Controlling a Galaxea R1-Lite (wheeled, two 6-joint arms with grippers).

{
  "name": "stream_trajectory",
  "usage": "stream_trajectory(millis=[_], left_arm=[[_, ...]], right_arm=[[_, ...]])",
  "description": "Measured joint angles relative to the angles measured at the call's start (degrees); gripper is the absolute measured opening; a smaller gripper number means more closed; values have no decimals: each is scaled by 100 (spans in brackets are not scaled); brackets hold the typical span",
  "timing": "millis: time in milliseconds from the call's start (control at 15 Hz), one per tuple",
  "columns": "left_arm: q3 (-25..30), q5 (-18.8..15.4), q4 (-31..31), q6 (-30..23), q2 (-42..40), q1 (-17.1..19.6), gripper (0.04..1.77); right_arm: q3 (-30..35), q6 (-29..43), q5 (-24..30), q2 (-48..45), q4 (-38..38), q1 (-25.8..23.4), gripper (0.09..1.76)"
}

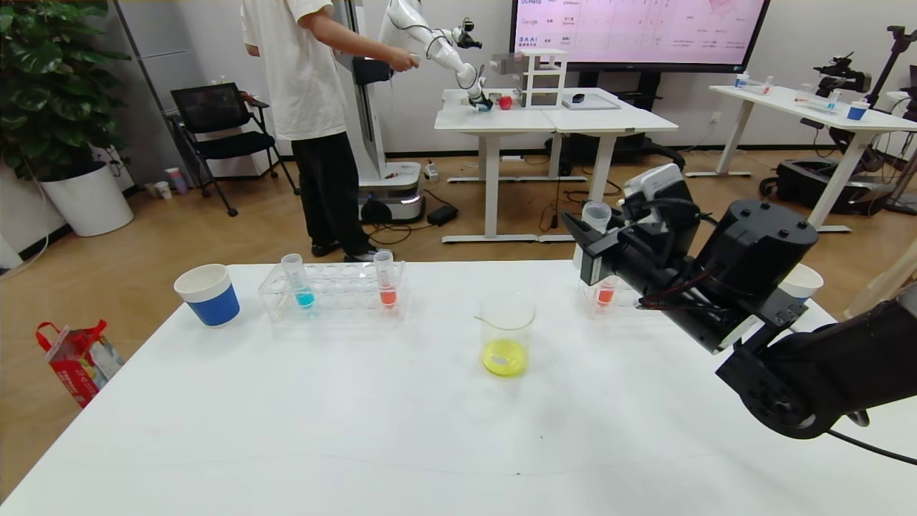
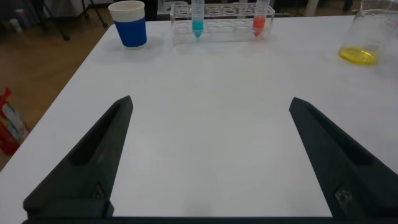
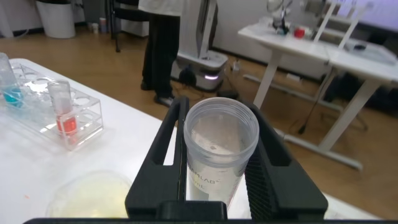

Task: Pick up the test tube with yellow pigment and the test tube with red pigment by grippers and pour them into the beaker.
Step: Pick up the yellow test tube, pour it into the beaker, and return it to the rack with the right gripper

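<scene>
My right gripper (image 1: 591, 233) is shut on a clear, emptied test tube (image 1: 595, 215), held upright above the right-hand rack (image 1: 615, 307); the right wrist view shows its open rim (image 3: 221, 146) between my fingers (image 3: 273, 165). The beaker (image 1: 507, 337) stands mid-table with yellow liquid in its bottom, to the left of and below that gripper. One test tube with red pigment (image 1: 606, 292) stands in the right rack under the gripper. Another (image 1: 387, 289) stands in the left rack (image 1: 333, 294). My left gripper (image 2: 210, 101) is open and empty over bare table.
A blue-liquid tube (image 1: 301, 283) stands in the left rack. A blue-and-white paper cup (image 1: 208, 294) is at the far left, another (image 1: 801, 282) behind my right arm. A person and other tables are beyond the table's far edge.
</scene>
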Motion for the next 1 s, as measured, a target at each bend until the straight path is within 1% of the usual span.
stream_trajectory(millis=[67,133,267,333,467,600,733,1000], left_arm=[[0,2,-2,2,0,2,175],[0,2,0,0,0,0,175],[0,0,-2,2,0,0,175],[0,0,0,2,0,0,175],[0,2,-2,2,0,0,175],[0,2,0,2,0,0,175],[0,0,0,2,0,0,175],[0,0,0,2,0,0,175]], right_arm=[[-17,510,-148,-182,500,-5,53],[-57,845,-215,-374,985,-51,53],[-193,1203,-211,-781,1858,-316,53],[-254,1253,-187,-936,2019,-527,53],[-295,1269,-11,-1126,2098,-1050,53],[-271,1271,305,-1215,2100,-1694,53],[-256,1228,521,-1214,2139,-2450,53],[-581,884,482,-759,2148,-3783,53]])
